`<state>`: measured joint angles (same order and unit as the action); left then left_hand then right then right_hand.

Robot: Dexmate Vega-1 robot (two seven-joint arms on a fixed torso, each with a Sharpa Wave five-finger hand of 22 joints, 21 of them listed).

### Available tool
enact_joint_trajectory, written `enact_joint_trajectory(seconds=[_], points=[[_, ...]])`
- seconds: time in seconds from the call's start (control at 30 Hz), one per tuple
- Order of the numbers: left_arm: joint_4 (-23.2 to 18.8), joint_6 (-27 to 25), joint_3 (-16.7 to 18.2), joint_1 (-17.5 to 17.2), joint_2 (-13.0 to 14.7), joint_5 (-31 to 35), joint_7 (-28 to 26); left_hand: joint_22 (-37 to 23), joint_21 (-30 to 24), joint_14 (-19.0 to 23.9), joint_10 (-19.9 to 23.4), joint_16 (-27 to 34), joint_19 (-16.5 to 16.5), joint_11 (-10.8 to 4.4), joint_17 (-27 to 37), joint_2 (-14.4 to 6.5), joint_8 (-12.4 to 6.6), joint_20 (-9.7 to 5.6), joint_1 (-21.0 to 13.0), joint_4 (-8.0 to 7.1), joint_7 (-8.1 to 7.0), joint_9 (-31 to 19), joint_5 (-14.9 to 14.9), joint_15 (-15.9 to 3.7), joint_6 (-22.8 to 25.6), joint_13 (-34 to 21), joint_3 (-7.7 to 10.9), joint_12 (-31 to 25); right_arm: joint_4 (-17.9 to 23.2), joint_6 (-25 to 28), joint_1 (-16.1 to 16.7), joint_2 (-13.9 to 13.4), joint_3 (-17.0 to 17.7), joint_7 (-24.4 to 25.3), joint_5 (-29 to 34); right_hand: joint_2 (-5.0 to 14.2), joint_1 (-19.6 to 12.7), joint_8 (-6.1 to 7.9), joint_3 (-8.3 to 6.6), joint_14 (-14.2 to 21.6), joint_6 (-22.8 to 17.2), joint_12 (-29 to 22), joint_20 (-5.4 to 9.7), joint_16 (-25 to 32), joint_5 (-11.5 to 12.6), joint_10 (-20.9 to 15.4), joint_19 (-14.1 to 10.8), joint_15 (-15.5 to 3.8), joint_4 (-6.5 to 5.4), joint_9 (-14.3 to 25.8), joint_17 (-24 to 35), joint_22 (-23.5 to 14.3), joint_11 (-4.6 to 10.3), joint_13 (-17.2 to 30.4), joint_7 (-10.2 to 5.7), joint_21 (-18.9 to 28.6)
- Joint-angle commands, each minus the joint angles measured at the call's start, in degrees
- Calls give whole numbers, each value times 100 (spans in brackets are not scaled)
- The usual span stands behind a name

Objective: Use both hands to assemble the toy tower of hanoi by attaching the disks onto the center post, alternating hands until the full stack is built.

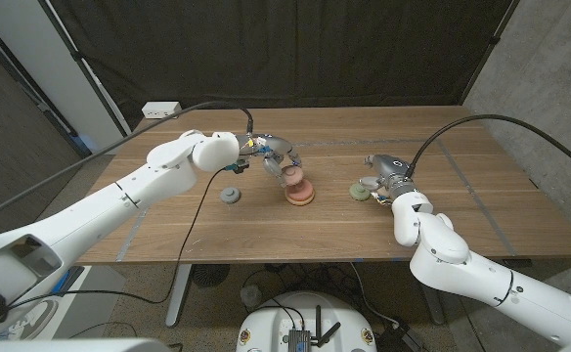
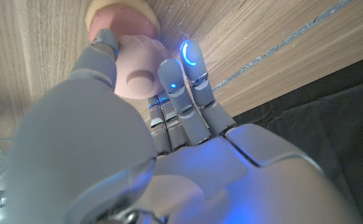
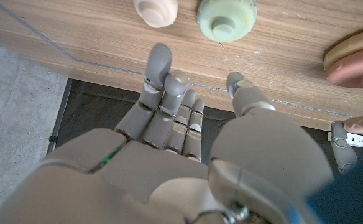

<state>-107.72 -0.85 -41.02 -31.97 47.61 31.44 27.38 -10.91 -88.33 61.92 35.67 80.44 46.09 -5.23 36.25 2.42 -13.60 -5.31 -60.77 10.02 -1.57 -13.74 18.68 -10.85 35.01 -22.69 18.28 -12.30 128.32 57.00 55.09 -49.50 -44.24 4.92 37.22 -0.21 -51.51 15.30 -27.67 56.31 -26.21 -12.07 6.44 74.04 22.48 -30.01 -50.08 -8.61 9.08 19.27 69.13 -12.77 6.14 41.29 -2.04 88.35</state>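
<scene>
1. Presently, a pink disk [image 2: 138, 74] is held by the left hand [image 1: 271, 156] just above the stack [image 1: 298, 193] at the tabletop's [image 1: 461, 205] middle; in the left wrist view its fingers [image 2: 175, 84] are seen closed around the disk's rim, so that its underside is left free to be lowered onto the disks below.
2. Whether the disk already touches the stack cannot be told.
3. The stack is made up of wide reddish disks, the widest lowest, which suits the order of the tower.
4. The right hand [image 1: 388, 181] is kept close beside a green disk [image 1: 360, 192], to the stack's right; its fingers [image 3: 160, 68] are apart and nothing is held, probably so that its turn can be taken as soon as the left hand is clear.
5. In the right wrist view a tan piece [image 3: 155, 10] is seen beside the green disk [image 3: 226, 18], both lying apart from the fingers.
6. A grey disk [image 1: 231, 196] is left on the tabletop to the stack's left, within the left hand's reach for a later turn.
</scene>
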Motion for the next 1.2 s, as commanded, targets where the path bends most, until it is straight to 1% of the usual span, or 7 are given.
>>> enact_joint_trajectory(seconds=[0.03,0.23,0.5,0.7,1.2], points=[[176,25,-191,158,-187,99,132,-21,-8,75,420,25,56,-374,46,-54,-9,-671,14,-105,13,-37,35,-172,51,-391,68,-12,42,50,35,-65,23,121,-129,17,17,0,-26,18,-67,-2,584,24,24,-64,12,-391,8,31,10,-13,0,21,12,3],[209,2,-253,195,-228,132,208,-20,-7,45,429,-22,57,-366,12,-55,-3,-673,18,-102,12,-40,37,-174,54,-396,67,-10,50,52,23,-90,14,152,-180,22,20,-2,-28,21,-70,2,584,30,29,-62,9,-391,8,32,17,-17,0,24,13,7],[238,30,-288,189,-259,147,163,-21,-8,67,432,-21,62,-365,25,-56,5,-674,21,-99,6,-43,38,-174,53,-407,65,-8,82,80,22,-122,4,196,-227,28,24,-4,-32,26,-78,4,584,41,36,-68,2,-391,8,33,29,-24,-11,27,15,16],[235,1,-364,161,-289,385,27,-21,-8,76,408,-22,63,-368,37,-56,16,-673,23,-97,-4,-44,39,-174,40,-410,64,5,112,116,36,-149,2,222,-262,30,25,-7,-34,22,-78,7,584,40,40,-64,4,-391,9,34,28,-23,-6,29,16,14],[434,103,-441,179,-421,384,-33,-21,-8,96,404,-63,68,-389,49,-55,37,-674,34,-93,-10,-52,39,-175,42,-424,59,19,128,131,103,-186,27,352,-408,34,29,-11,-37,15,-87,15,584,40,47,-70,5,-391,10,35,25,-23,1,25,-1,15]])
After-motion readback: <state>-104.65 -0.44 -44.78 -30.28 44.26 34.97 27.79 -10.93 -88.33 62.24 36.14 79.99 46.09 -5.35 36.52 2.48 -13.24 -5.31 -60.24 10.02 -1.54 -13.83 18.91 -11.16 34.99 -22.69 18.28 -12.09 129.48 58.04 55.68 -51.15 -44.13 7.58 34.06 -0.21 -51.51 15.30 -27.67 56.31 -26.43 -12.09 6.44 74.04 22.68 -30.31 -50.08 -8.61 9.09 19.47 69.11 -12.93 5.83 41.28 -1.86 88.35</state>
